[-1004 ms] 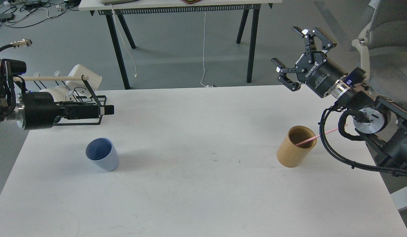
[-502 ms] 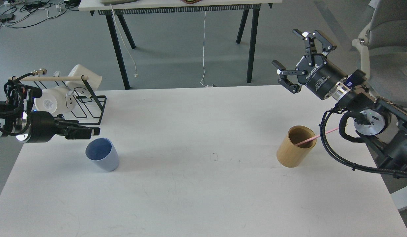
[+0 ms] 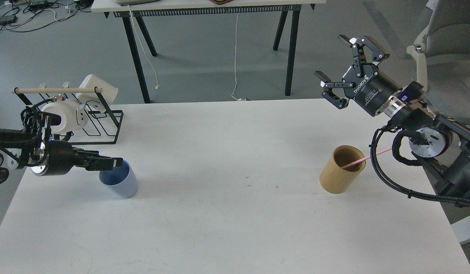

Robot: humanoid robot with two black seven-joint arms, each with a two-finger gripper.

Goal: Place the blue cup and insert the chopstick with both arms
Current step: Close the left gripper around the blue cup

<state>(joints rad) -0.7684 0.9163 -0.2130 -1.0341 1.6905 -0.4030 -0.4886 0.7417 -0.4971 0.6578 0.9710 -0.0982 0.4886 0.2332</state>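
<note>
The blue cup (image 3: 121, 183) stands upright on the white table (image 3: 235, 220) at the left. My left gripper (image 3: 116, 164) reaches in from the left, level with the cup's rim, its tips over the cup's far edge; its dark fingers overlap side-on, so I cannot tell their state. The pink chopstick (image 3: 368, 156) leans in the tan wooden cup (image 3: 340, 170) at the right, its upper end pointing right. My right gripper (image 3: 330, 56) is open and empty, raised above the table's far right edge, up and behind the wooden cup.
A black wire rack (image 3: 99, 121) with a beige rod and white mugs (image 3: 96, 88) stands at the table's back left. A black-legged table and a grey chair (image 3: 448, 45) stand beyond the far edge.
My left gripper has come down and forward from beside the rack to the blue cup's rim. My right gripper has barely shifted. The cups and stick have stayed put.
</note>
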